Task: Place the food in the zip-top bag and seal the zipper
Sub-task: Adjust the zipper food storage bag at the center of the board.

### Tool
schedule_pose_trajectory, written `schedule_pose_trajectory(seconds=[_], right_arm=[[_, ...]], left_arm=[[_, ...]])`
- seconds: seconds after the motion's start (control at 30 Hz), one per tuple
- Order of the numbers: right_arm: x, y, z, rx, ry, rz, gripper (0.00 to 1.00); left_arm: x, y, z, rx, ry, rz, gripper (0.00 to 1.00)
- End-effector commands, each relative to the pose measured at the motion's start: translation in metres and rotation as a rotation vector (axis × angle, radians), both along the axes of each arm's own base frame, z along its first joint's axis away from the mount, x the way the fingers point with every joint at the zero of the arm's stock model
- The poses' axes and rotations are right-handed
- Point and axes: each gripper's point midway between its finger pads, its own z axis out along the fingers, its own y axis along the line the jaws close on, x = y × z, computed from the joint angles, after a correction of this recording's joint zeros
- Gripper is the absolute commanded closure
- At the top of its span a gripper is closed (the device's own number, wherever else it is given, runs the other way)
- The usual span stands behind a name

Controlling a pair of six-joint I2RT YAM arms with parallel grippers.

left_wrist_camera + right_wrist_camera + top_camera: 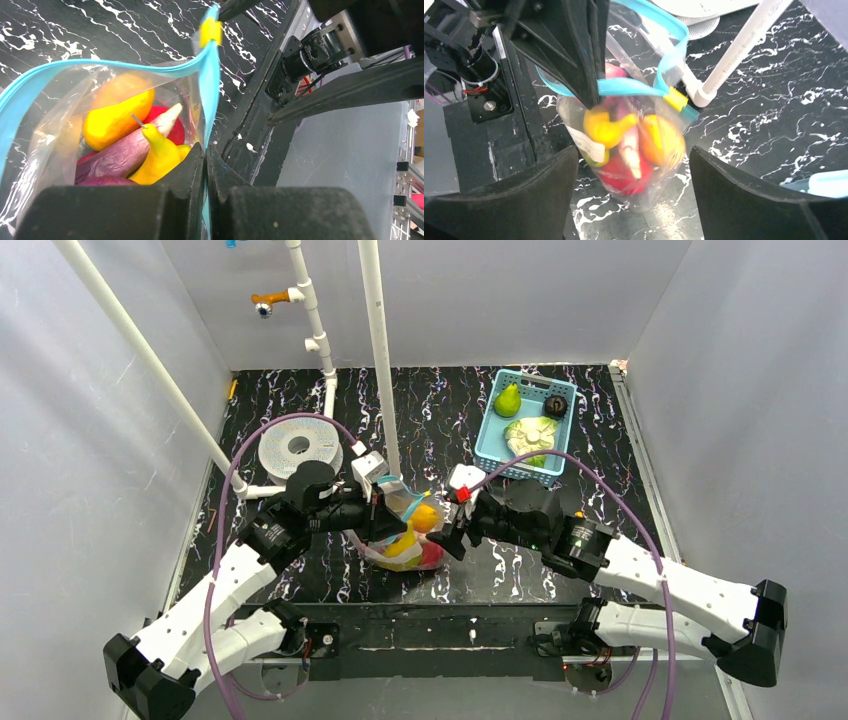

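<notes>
The zip-top bag (405, 538) hangs upright at mid-table with the food inside: a yellow pear (157, 155), an orange-yellow piece (117, 117), a red apple (172, 132) and a magenta piece (117, 156). My left gripper (385, 508) is shut on the light-blue zipper (212, 85) and holds the bag up by it. A yellow slider (211, 31) sits on the strip, and the mouth gapes open beside it. My right gripper (450, 535) is open just right of the bag. In the right wrist view its fingers (539, 195) flank the bag (624, 145) without touching it.
A light-blue mesh basket (490, 430) with a green pear, a cabbage and a dark item stands at the back right. A white spool (300, 448) lies at the back left. White pipes (378, 350) rise just behind the bag. The black front rail (430, 625) runs below.
</notes>
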Motion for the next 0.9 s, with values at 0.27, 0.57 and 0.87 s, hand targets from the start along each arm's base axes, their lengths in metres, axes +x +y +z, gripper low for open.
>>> schedule_pose_trajectory(seconds=[0.27,0.57,0.87], right_arm=[[0.01,0.011,0.01,0.348,0.151,0.015,0.11],[0.019,-0.002,0.014,0.317,0.252,0.255,0.08],[0.048,0.007,0.01,0.344,0.452,0.354,0.11]], left_arm=[[-0.003,-0.001,0.026,-0.052,-0.05,-0.01,1.0],[-0.007,0.0,0.027,-0.061,-0.036,-0.008,1.0],[-0.006,0.0,0.027,-0.061,-0.016,0.007,1.0]])
